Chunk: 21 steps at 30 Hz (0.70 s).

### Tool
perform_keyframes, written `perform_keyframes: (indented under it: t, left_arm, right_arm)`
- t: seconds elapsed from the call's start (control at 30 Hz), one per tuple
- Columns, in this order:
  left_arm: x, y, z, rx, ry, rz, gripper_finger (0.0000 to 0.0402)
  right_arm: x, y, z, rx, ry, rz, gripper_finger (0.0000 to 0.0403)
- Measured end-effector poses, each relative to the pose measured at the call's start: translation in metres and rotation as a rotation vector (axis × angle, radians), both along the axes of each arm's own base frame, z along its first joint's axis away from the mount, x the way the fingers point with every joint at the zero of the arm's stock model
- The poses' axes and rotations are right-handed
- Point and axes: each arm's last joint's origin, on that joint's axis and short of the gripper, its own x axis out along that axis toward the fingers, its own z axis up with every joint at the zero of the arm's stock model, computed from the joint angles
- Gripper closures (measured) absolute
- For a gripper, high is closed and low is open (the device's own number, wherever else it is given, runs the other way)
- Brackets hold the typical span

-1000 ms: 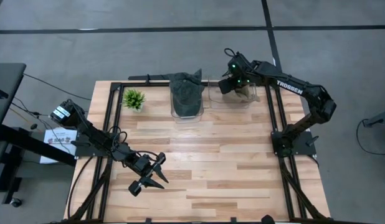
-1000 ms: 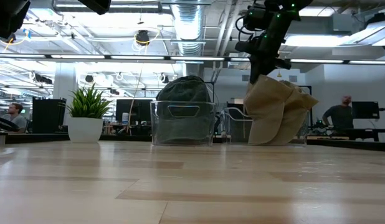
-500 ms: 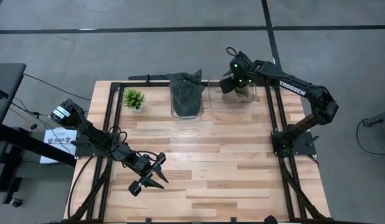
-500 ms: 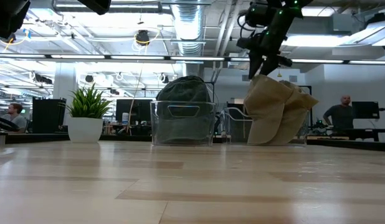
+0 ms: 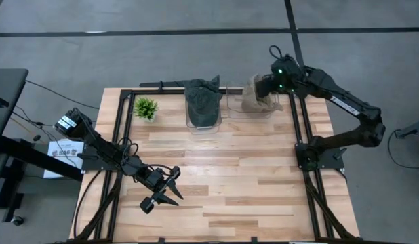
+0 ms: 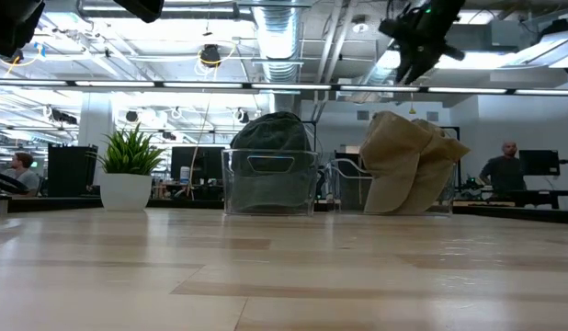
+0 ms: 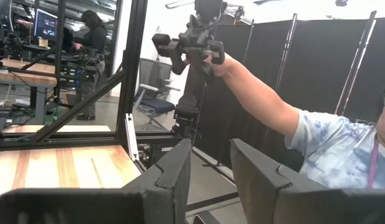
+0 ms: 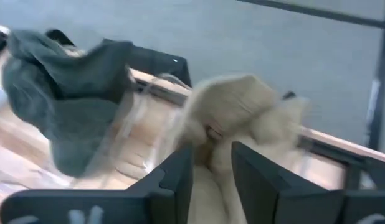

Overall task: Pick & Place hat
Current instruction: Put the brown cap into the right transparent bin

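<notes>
As the scene is surveyed from above, a slatted wooden tabletop is noted, bounded by a dark frame, with both arms mounted at its sides. Two clear bins are set side by side along the far edge. The left bin is filled by a dark grey hat; the right bin is occupied by a tan hat, which is heaped above the rim and slumps over its front wall in the low view. A small potted plant is placed near the far left corner, well apart from the bins.

The placing step is judged to be complete or nearly so: the tan hat is seen resting in the right bin, and nothing is carried by either arm. The next move is judged to call for a clear withdrawal of the right arm, without the piled fabric being snagged or dragged out.

The right gripper is found above and just beside the tan hat, raised clear of it in the low view. Its jaws are seen apart in the right wrist view, empty, with the hat beyond them. The left gripper is parked well above the near left of the tabletop, its jaws apart and holding nothing.
</notes>
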Motion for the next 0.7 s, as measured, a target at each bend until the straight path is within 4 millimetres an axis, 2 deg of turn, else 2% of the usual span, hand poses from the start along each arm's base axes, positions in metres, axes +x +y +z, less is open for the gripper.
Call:
perform_keyframes:
  t: [0.27, 0.5, 0.7]
  left_arm:
    - [0.0, 0.0, 0.0, 0.0, 0.0, 0.0, 0.0291]
    - [0.0, 0.0, 0.0, 0.0, 0.0, 0.0, 0.0291]
    - [0.0, 0.0, 0.0, 0.001, 0.001, -0.001, 0.0291]
  right_arm:
    - [-0.009, 0.03, -0.004, 0.031, 0.171, 0.049, 0.0394]
    - [0.011, 0.051, -0.008, -0.023, 0.201, 0.111, 0.04]
    - [0.03, 0.061, -0.021, -0.131, 0.311, 0.049, 0.0402]
